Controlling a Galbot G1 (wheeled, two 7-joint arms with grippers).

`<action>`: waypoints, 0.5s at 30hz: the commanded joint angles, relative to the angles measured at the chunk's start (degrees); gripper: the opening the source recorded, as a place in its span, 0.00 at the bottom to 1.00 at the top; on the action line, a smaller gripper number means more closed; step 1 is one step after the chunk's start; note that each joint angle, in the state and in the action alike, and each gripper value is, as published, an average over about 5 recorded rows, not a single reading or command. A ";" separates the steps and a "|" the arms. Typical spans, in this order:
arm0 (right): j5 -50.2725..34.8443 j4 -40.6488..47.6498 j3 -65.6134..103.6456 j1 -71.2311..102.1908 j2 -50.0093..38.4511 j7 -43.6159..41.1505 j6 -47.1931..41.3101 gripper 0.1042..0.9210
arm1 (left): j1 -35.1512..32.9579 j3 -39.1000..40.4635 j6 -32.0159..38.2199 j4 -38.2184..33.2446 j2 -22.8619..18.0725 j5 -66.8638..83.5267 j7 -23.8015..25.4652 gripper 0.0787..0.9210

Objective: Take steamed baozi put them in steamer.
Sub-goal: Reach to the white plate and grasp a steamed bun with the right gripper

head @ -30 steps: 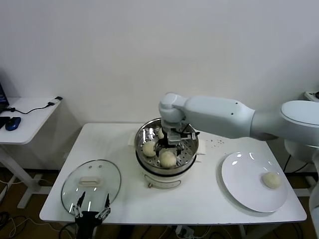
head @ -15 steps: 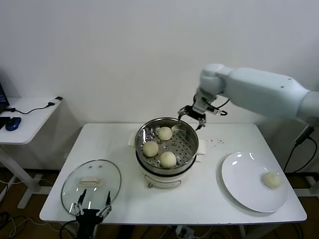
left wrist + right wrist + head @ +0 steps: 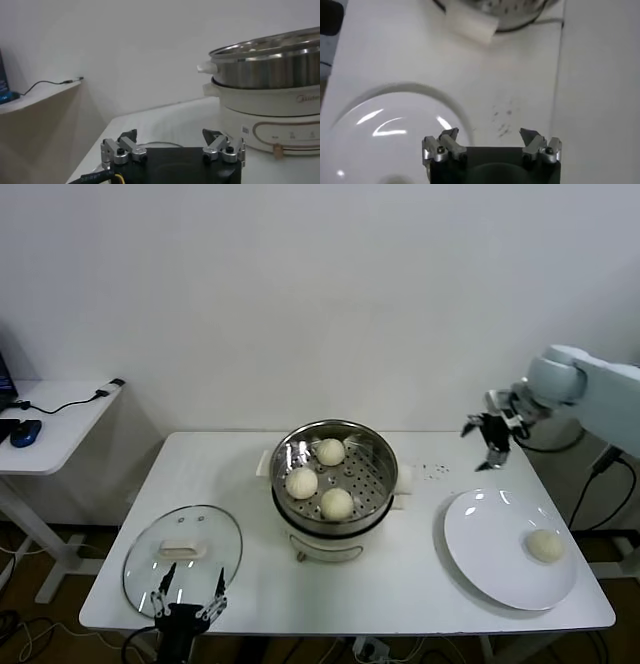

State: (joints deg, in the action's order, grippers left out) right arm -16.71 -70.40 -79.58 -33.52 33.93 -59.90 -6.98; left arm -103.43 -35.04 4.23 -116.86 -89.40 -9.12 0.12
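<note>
A plain white wall (image 3: pixel 300 284) stands behind the white table (image 3: pixel 420 574). The steamer (image 3: pixel 335 484) at its middle holds three steamed baozi (image 3: pixel 336 503); one lies on the plate (image 3: pixel 495 554). The right gripper (image 3: pixel 488 446), spread and empty, hangs above the table's far right edge; the left gripper (image 3: pixel 186 609) is spread near the glass lid (image 3: pixel 183 556).

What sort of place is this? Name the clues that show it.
Probably a robot test room set up as a kitchen: a plain white table against a bare wall, an electric steamer holding baozi, and a side desk with a computer mouse.
</note>
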 commanded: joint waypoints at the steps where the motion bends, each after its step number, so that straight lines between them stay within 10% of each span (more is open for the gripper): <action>1: 10.99 3.38 16.42 23.24 -12.31 -3.57 -3.70 0.88 | -0.01 0.04 0.02 -0.08 -0.03 -0.81 -0.07 0.88; 15: 15.88 11.13 18.92 28.21 -7.58 -1.90 -0.27 0.88 | -0.82 -0.19 -0.05 -0.90 -0.98 -2.24 -0.31 0.88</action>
State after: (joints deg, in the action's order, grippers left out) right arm -5.87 -64.23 -66.16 -13.33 26.99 -61.67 -7.85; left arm -103.94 -35.05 4.09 -117.54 -90.20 -10.62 -0.13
